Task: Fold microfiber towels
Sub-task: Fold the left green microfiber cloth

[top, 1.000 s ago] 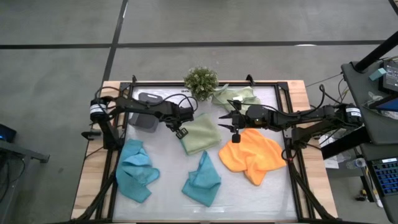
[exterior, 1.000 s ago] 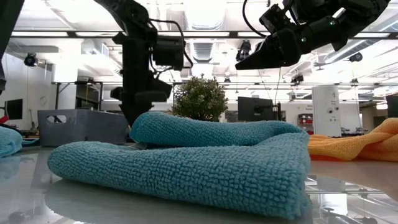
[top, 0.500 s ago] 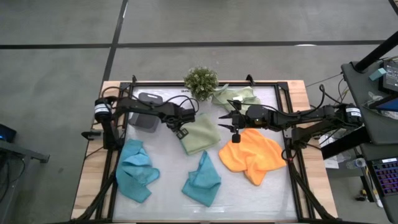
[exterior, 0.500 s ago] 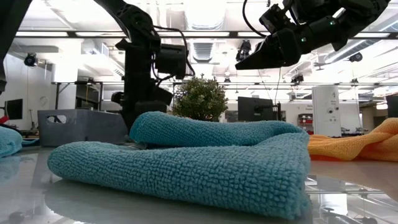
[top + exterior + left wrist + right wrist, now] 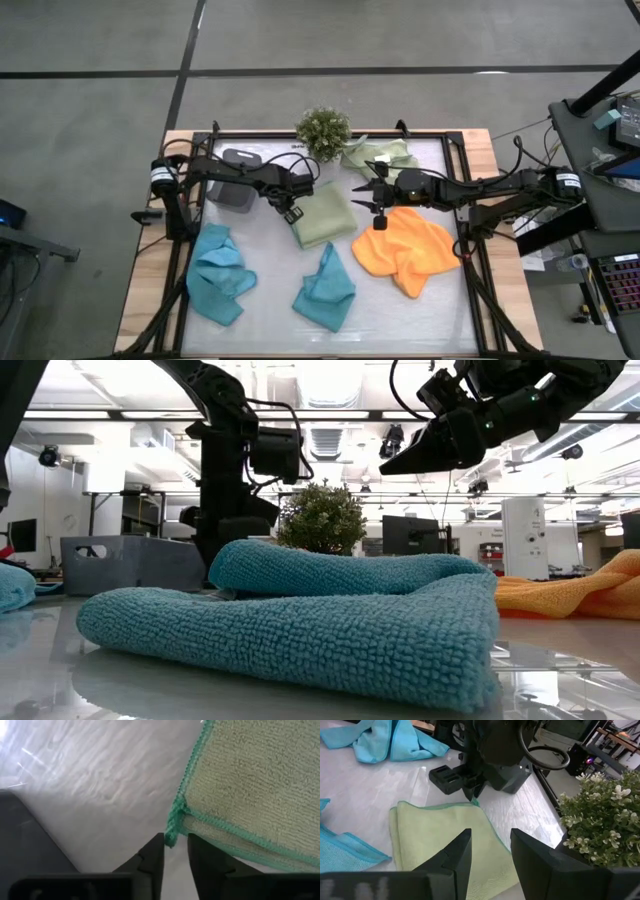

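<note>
A pale sage-green towel (image 5: 325, 215) lies folded in two on the table's middle. My left gripper (image 5: 176, 845) points down at its left corner (image 5: 173, 826) with a narrow gap between the fingers, and the corner reaches into that gap. My right gripper (image 5: 366, 196) hovers open above the table at the towel's right side, holding nothing. A second sage-green towel (image 5: 378, 155) lies crumpled at the back, an orange towel (image 5: 405, 250) at the right, and two teal towels (image 5: 222, 272) (image 5: 325, 288) near the front. In the low view the front teal towel (image 5: 300, 620) hides my left fingers. My left gripper's fingers (image 5: 152, 852) stand on either side of the folded towel's left corner (image 5: 173, 826), coming from above. The corner lies flat on the table. I cannot tell whether the fingers touch it.
A small bushy plant (image 5: 323, 130) stands at the back middle. A dark grey tray (image 5: 237, 192) sits at the back left, beside my left arm. Bare table shows between the teal towels and in front of the folded towel.
</note>
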